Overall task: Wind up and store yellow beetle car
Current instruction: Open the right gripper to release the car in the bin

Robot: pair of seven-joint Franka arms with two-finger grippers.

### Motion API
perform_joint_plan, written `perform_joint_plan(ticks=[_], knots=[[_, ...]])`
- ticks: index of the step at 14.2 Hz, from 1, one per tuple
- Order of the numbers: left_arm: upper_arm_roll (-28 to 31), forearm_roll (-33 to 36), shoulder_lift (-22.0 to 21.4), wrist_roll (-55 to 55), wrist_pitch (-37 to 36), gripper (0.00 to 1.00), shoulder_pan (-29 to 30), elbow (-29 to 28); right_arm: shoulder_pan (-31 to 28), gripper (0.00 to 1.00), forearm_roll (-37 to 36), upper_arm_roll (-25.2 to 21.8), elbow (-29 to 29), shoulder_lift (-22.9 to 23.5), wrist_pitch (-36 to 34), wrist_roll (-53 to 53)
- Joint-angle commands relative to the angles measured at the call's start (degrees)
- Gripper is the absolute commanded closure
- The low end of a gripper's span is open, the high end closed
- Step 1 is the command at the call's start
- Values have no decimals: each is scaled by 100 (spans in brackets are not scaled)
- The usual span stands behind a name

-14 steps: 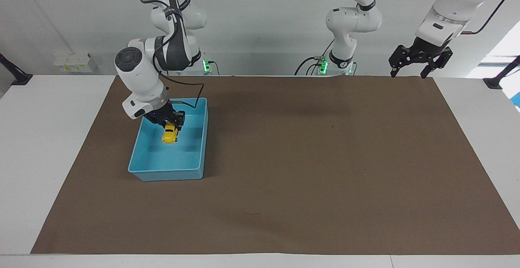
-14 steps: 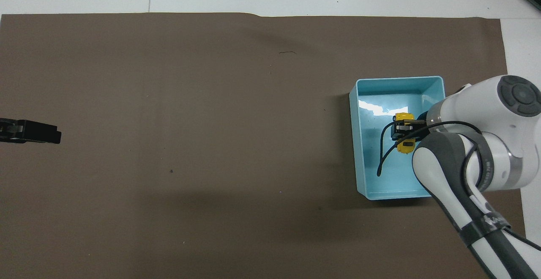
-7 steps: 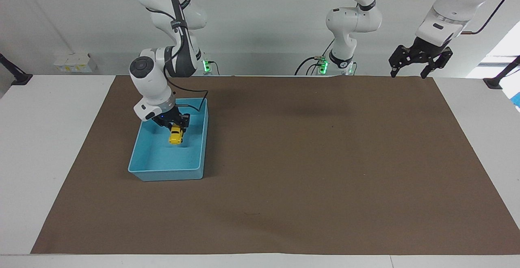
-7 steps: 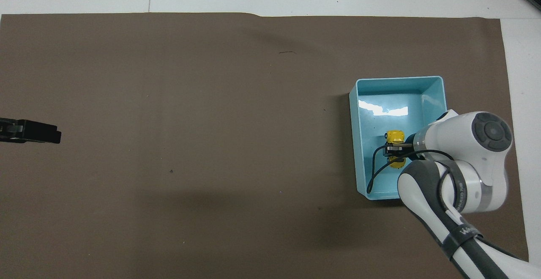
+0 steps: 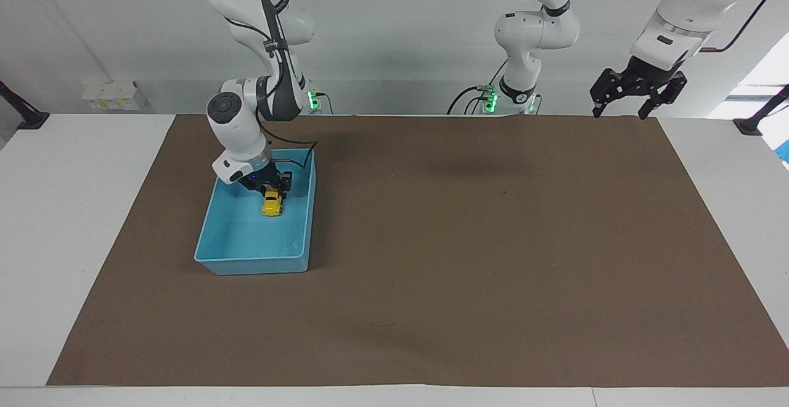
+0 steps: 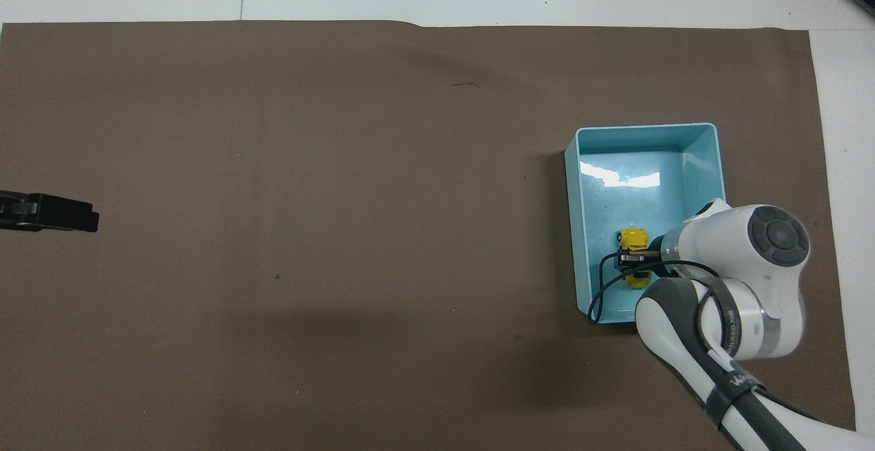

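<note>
The yellow beetle car (image 5: 272, 205) is inside the light-blue bin (image 5: 251, 263), low in the half nearer to the robots. My right gripper (image 5: 271, 193) is opening around the car from above. I cannot tell whether the car touches the bin's floor. In the overhead view the car (image 6: 634, 238) shows partly under the right gripper (image 6: 636, 260) inside the bin (image 6: 642, 134). My left gripper (image 5: 621, 109) waits, open and empty, high over the middle of the mat's side at the left arm's end; its tip also shows in the overhead view (image 6: 51, 212).
A brown mat (image 5: 468, 240) covers most of the white table (image 5: 74, 209). The bin stands on the mat toward the right arm's end. A black cable (image 6: 601, 294) hangs from the right wrist over the bin.
My right gripper has carried the car toward the robots' end of the bin and lower into it. The left arm has not moved.
</note>
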Motion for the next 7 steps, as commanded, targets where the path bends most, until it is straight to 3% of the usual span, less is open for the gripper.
perform_joint_plan(ticks=[1,7], knots=[[-63,-53,-10,50,-76,0,116,26,-196,0,106,34,56,-182,-60,-261],[-63,-53,-10,50,-84,0,116,26,-293,0,18,8,1550,-217,-1720,-446]])
